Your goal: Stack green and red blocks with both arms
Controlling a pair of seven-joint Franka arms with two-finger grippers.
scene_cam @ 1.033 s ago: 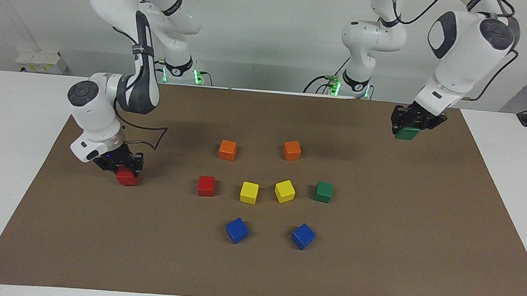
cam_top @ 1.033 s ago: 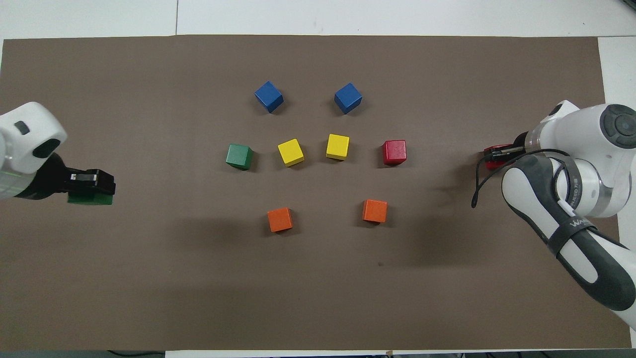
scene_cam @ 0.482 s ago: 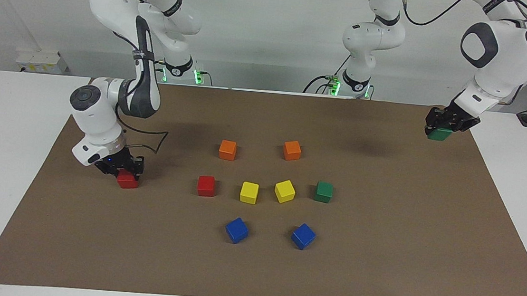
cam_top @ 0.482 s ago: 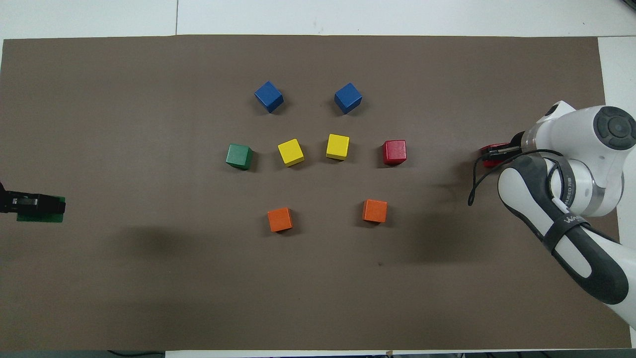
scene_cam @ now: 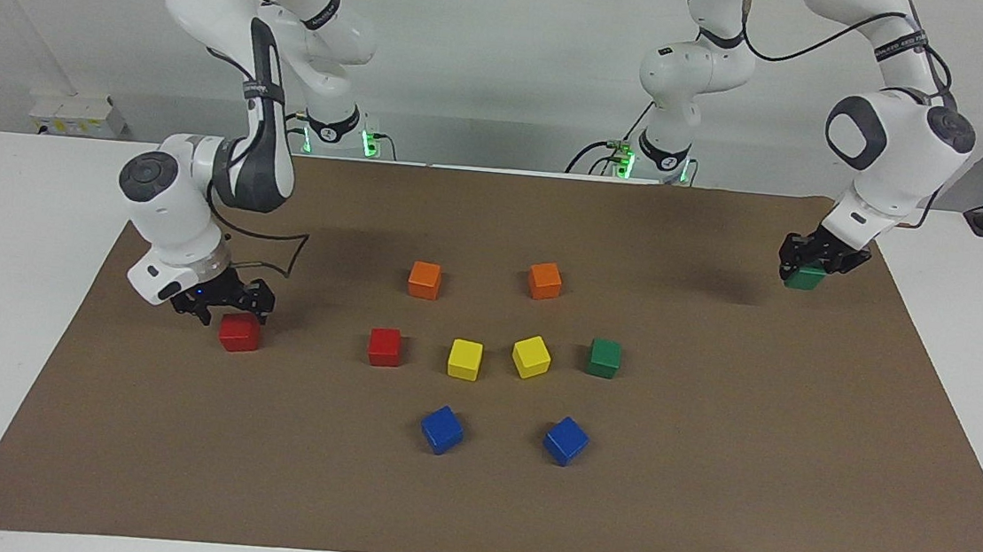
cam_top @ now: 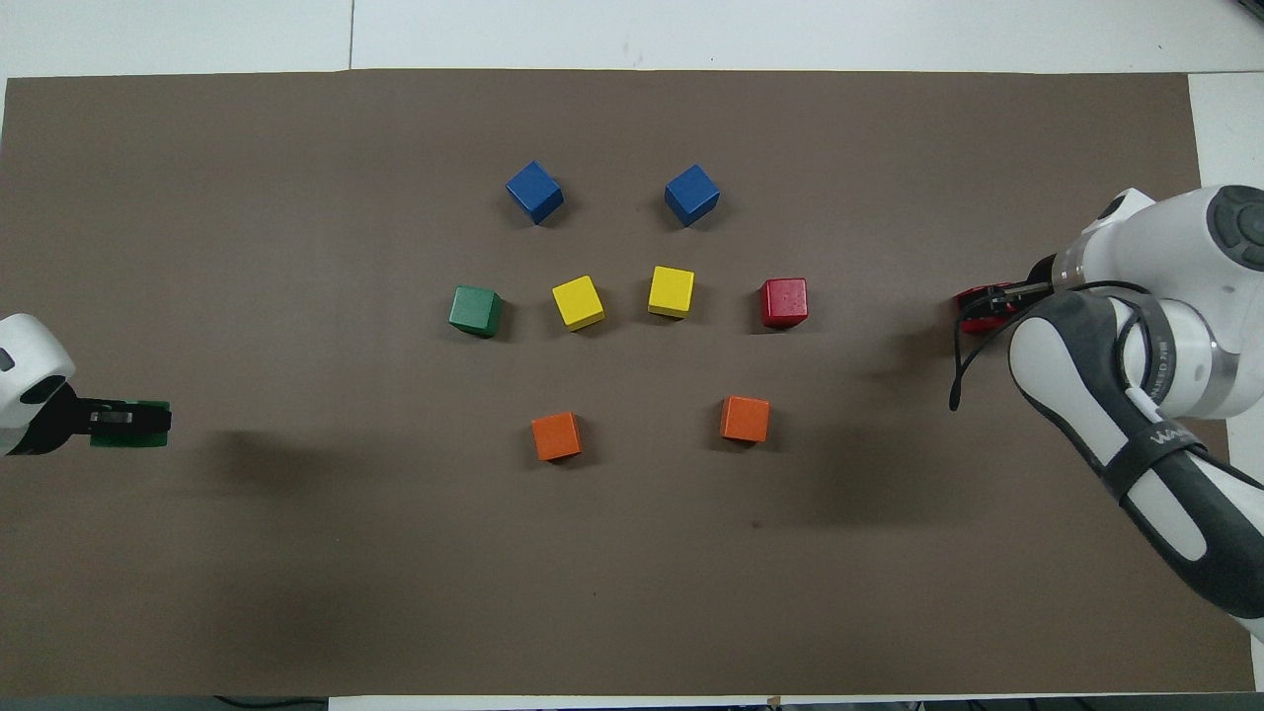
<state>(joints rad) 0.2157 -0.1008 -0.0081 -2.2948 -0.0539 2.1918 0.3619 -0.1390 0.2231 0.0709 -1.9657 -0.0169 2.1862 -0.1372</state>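
the right claw (scene_cam: 222, 304) is spread just above a red block (scene_cam: 238, 333) set on the mat at 9 o'clock of the group. a green block (scene_cam: 804, 278) is pinched by the left claw (scene_cam: 813, 261) at 2 o'clock. nothing is stacked; the second red block (scene_cam: 385, 347) and second green block (scene_cam: 604, 358) lie untouched.

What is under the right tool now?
Just below the open right tool, a red block sits released on the brown mat. The overhead view shows only its edge; the arm covers the rest.
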